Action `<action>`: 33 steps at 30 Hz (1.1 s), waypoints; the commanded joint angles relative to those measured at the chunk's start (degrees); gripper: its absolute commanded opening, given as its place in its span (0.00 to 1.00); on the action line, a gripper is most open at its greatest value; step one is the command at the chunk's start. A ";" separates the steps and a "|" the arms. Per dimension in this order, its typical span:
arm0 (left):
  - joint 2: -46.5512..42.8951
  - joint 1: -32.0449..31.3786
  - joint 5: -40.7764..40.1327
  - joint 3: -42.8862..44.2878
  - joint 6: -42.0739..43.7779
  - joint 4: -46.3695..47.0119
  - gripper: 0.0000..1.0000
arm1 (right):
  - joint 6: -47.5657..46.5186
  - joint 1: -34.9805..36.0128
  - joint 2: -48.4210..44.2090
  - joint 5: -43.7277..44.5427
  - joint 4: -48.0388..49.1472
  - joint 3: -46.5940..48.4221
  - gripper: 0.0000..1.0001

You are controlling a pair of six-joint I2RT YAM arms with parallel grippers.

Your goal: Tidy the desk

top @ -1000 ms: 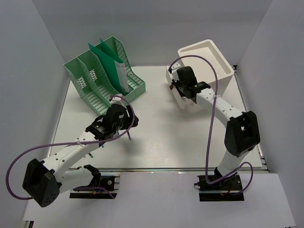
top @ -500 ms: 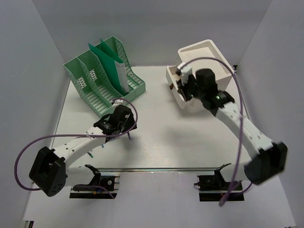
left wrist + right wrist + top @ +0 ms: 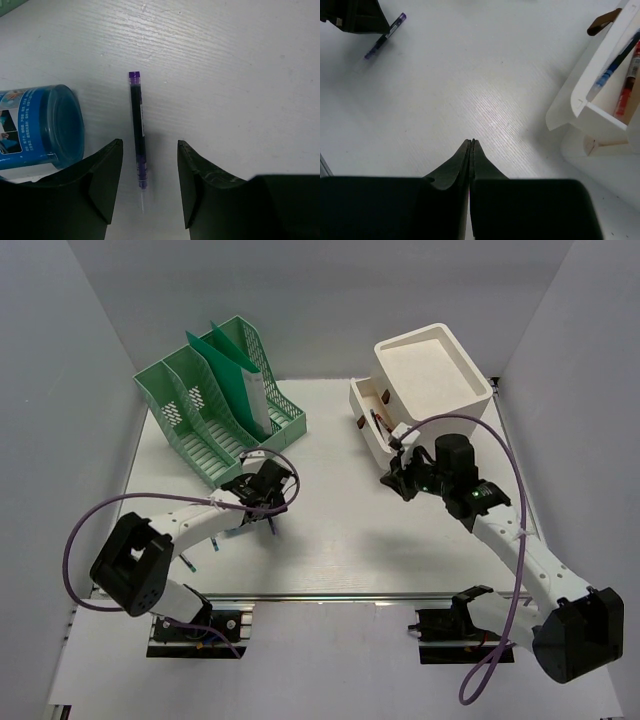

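The desk (image 3: pixel 340 540) is a flat white tabletop. A purple pen (image 3: pixel 137 135) lies on it, its tip between the open fingers of my left gripper (image 3: pixel 150 150), which hangs just above it without touching. In the top view the left gripper (image 3: pixel 270 502) is at mid-left with the pen (image 3: pixel 272 526) under it. My right gripper (image 3: pixel 471 143) is shut and empty, well above bare desk. In the top view it (image 3: pixel 388 481) sits just in front of the open white drawer (image 3: pixel 372 430).
A blue cylindrical container (image 3: pixel 45 125) lies on its side left of the pen. A green file organizer (image 3: pixel 220 405) stands at the back left. The white drawer box (image 3: pixel 430 365) stands at the back right; its drawer (image 3: pixel 592 107) holds a blue pen (image 3: pixel 615 65) and a red pen (image 3: pixel 626 90).
My right arm has pulled back from the drawer towards the desk's front edge. My left gripper has come down to settle over the purple pen.
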 commanded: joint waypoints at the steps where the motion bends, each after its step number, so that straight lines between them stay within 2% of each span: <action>1: 1.39 -0.58 -3.83 2.37 -1.20 -0.71 0.58 | 1.24 -1.42 -3.09 -1.92 5.44 -0.37 0.00; 11: 8.77 -0.58 -6.03 2.99 -1.73 0.96 0.53 | 2.12 -3.80 -5.11 -4.38 6.14 -1.25 0.00; 16: 11.76 -0.58 -5.50 3.78 -1.55 1.40 0.46 | 2.39 -4.85 -5.29 -4.82 6.23 -1.17 0.00; 19: 12.82 -0.58 -4.54 3.61 -1.64 2.11 0.39 | 2.56 -5.99 -5.73 -5.00 6.14 -1.25 0.00; 20: 12.99 -0.58 -4.36 3.52 -1.64 2.37 0.33 | 2.56 -5.82 -5.99 -5.08 6.23 -1.34 0.00; 26: 11.59 -0.58 -2.08 2.90 -0.42 3.16 0.14 | 2.83 -7.23 -6.87 -5.61 6.23 -1.43 0.00; 27: 11.15 -0.58 -1.38 2.90 0.20 3.77 0.08 | 2.83 -7.49 -6.96 -5.70 6.23 -1.52 0.00; 30: 8.43 -0.58 3.01 3.78 4.76 6.05 0.00 | 3.00 -7.93 -7.05 -5.79 6.32 -1.43 0.00; 33: 5.62 -0.58 9.51 6.32 10.21 7.64 0.00 | 3.18 -8.72 -7.66 -4.82 6.49 -1.43 0.00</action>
